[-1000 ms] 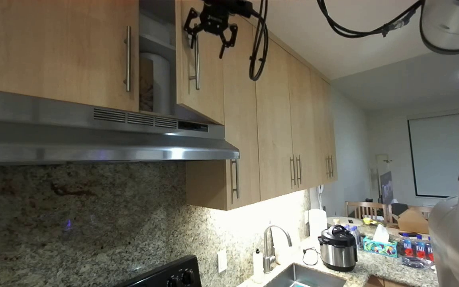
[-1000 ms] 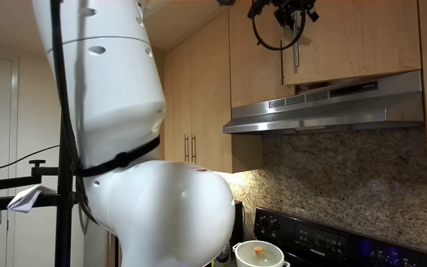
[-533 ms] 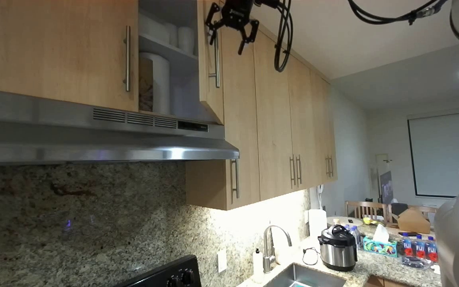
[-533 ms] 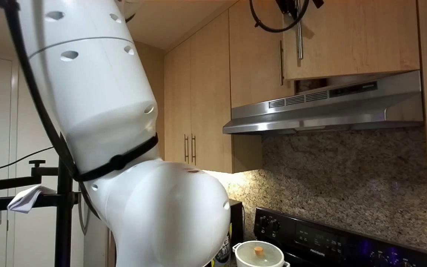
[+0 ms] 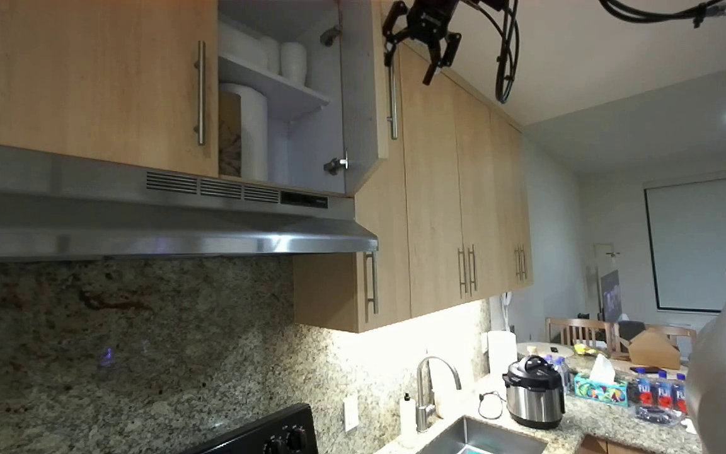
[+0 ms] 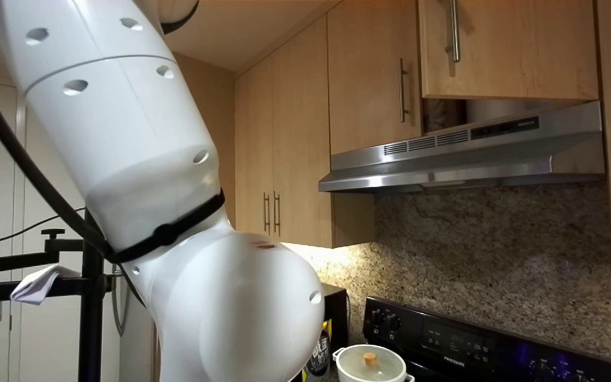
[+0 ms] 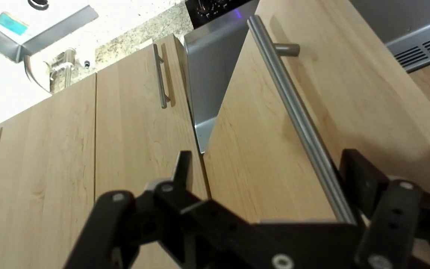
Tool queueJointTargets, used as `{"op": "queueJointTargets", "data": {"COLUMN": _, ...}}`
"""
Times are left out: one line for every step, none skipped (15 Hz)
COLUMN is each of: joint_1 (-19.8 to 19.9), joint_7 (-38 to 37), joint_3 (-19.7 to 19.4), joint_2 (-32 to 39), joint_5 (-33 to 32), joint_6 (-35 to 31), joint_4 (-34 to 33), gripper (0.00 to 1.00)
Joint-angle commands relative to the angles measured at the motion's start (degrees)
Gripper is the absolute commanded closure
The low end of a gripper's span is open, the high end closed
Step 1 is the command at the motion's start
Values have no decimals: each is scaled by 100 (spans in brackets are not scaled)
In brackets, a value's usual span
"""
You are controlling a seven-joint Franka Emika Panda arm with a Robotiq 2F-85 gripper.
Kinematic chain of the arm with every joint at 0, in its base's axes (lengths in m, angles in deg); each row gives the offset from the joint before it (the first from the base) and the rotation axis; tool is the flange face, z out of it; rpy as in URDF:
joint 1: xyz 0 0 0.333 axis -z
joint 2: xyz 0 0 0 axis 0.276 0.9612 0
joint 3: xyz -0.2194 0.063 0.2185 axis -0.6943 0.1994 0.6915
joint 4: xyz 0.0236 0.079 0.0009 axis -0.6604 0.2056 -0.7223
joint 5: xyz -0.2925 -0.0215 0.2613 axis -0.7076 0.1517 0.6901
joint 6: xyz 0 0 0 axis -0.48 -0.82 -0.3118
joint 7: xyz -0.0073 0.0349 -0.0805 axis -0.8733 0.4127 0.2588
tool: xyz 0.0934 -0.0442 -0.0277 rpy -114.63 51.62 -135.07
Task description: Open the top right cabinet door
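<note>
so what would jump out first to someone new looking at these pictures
Likely the top right cabinet door, swung open above the steel range hood in an exterior view. Then the open black gripper in the wrist view, with the door's handle passing between its spread jaws. The white robot arm fills much of an exterior view's left half.

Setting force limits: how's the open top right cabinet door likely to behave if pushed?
The top right cabinet door looks like one flat panel, so probably stiff. It should swing, not slide, given its upper hinge and lower hinge. Contact may slip along its handle, a smooth, round metal bar.
</note>
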Motion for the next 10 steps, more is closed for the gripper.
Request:
{"op": "queueJointTargets", "data": {"joint_1": -127, "joint_7": 686, "joint_3": -818, "joint_2": 549, "joint_5": 479, "joint_6": -92, "joint_4": -1094, "gripper": 0}}
{"op": "queueJointTargets", "data": {"joint_1": 82, "joint_7": 1087, "joint_3": -940, "joint_2": 712, "joint_5": 864, "joint_6": 154, "joint_4": -1335, "gripper": 0}}
{"op": "queueJointTargets", "data": {"joint_1": 49, "joint_7": 1322, "joint_3": -1169, "joint_2": 804, "joint_5": 1117, "joint_6": 338, "joint_4": -1472, "gripper": 0}}
{"op": "queueJointTargets", "data": {"joint_1": 50, "joint_7": 1571, "joint_3": -1415, "joint_2": 927, "joint_5": 1402, "joint_6": 506, "joint_4": -1642, "gripper": 0}}
{"op": "queueJointTargets", "data": {"joint_1": 35, "joint_7": 1808, "joint_3": -1669, "joint_2": 1035, "joint_5": 1729, "joint_6": 724, "joint_4": -1798, "gripper": 0}}
{"op": "queueJointTargets", "data": {"joint_1": 26, "joint_7": 2030, "joint_3": -1906, "joint_2": 1150, "joint_5": 2033, "joint_6": 917, "joint_4": -1978, "gripper": 0}}
{"op": "queueJointTargets", "data": {"joint_1": 19, "joint_7": 2227, "joint_3": -2174, "joint_2": 1275, "joint_5": 2390, "joint_6": 1125, "joint_4": -2179, "gripper": 0}}
{"op": "queueJointTargets", "data": {"joint_1": -301, "joint_7": 2359, "joint_3": -2617, "joint_2": 1369, "joint_5": 2622, "joint_6": 1348, "joint_4": -2436, "gripper": 0}}
{"op": "queueJointTargets", "data": {"joint_1": -328, "joint_7": 2535, "joint_3": -2911, "joint_2": 1465, "joint_5": 2959, "joint_6": 1483, "joint_4": -2583, "gripper": 0}}
{"op": "queueJointTargets", "data": {"joint_1": -382, "joint_7": 2576, "joint_3": -3204, "joint_2": 1547, "joint_5": 3328, "joint_6": 1431, "joint_4": -2745, "gripper": 0}}
